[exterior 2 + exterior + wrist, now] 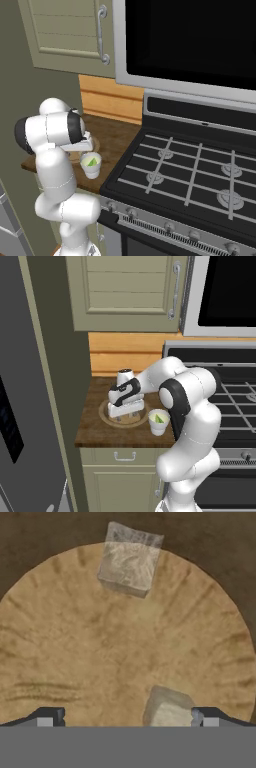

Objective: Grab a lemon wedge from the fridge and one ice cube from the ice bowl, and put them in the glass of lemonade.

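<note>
An ice cube [168,711] lies in the ice bowl [75,662], just inside the fingertip [200,716] at the lower right. The gripper [127,717] hangs low over the bowl with fingers spread wide and empty, seemingly to straddle that cube. A second cube [129,559] rests far ahead of the fingers against the rim. The glass of lemonade [158,422], already holding a green wedge, stands just beside the bowl on the wooden counter [95,431].

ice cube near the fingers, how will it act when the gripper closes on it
The ice cube looks glassy, so probably slippery. It sits beside one fingertip, off-centre, so closing may slide it across the smooth bowl. Its flat faces suggest sliding, not rolling, and it looks stiff.
</note>
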